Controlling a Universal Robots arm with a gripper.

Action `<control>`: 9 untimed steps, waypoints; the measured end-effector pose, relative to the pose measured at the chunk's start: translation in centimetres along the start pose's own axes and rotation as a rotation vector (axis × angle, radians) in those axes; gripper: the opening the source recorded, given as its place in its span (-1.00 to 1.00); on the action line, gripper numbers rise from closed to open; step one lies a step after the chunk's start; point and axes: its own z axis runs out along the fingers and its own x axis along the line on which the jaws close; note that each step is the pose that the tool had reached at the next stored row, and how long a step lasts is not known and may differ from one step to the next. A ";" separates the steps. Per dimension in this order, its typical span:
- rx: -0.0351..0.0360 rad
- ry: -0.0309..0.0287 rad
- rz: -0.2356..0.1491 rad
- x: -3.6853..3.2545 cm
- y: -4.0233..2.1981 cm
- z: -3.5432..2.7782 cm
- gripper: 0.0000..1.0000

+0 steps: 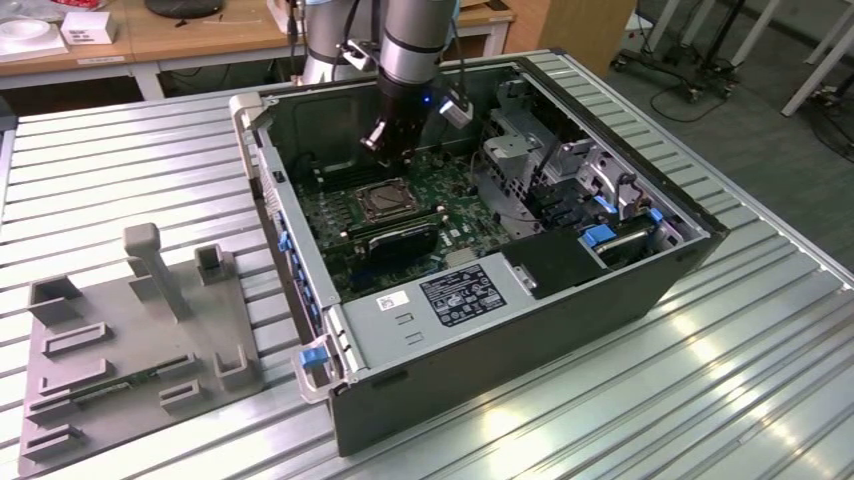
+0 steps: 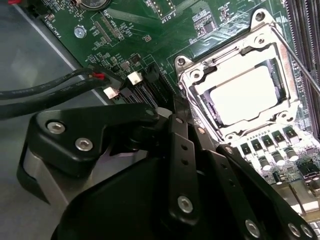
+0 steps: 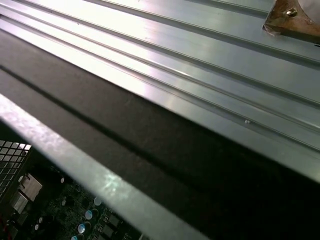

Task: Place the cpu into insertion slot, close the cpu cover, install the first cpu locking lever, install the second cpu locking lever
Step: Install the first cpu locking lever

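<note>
**Desk:** Silver or tan, that chip? What do you have?

**Operator:** In the second wrist view the cpu (image 2: 245,95) reads as a pale, flat square. Glare washes its top nearly white, so I won't swear to the tint. It sits inside the insertion slot (image 1: 382,200), framed by the cpu cover (image 2: 197,80), a shiny metal plate with a big square window. From this angle the cover looks to be lying flat over the chip.

**Desk:** And the end effector?

**Operator:** My end effector (image 2: 185,120) hangs over the green board (image 2: 150,35), just beside the socket and not touching the cover. It is clenched shut. Its black links crowd the foreground and hide the tips. It carries nothing that I can see.

**Desk:** Any writing?

**Operator:** There is small white lettering on the board near the black cables (image 2: 45,90), too fine for me to make out. In the exterior view a white label (image 1: 454,295) sits on a silver-grey box at the near end of the open computer case (image 1: 534,340).

**Desk:** What do the other cameras add?

**Operator:** The exterior view gives me the whole case on the ribbed metal table (image 1: 120,180), the arm reaching down into it, and a grey fixture (image 1: 134,340) at the exterior view's left. The first wrist view looks across the dark case wall (image 3: 150,150) to the table's ridges.
</note>
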 end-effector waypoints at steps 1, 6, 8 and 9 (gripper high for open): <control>-0.0007 -0.0004 0.000 0.00 0.00 -0.05 -0.79; -0.0022 -0.0011 -0.001 0.03 0.07 -0.63 -0.79; -0.0023 -0.0013 -0.001 0.03 0.08 -0.64 -0.79; -0.0024 -0.0014 -0.001 0.03 0.07 -0.64 -0.79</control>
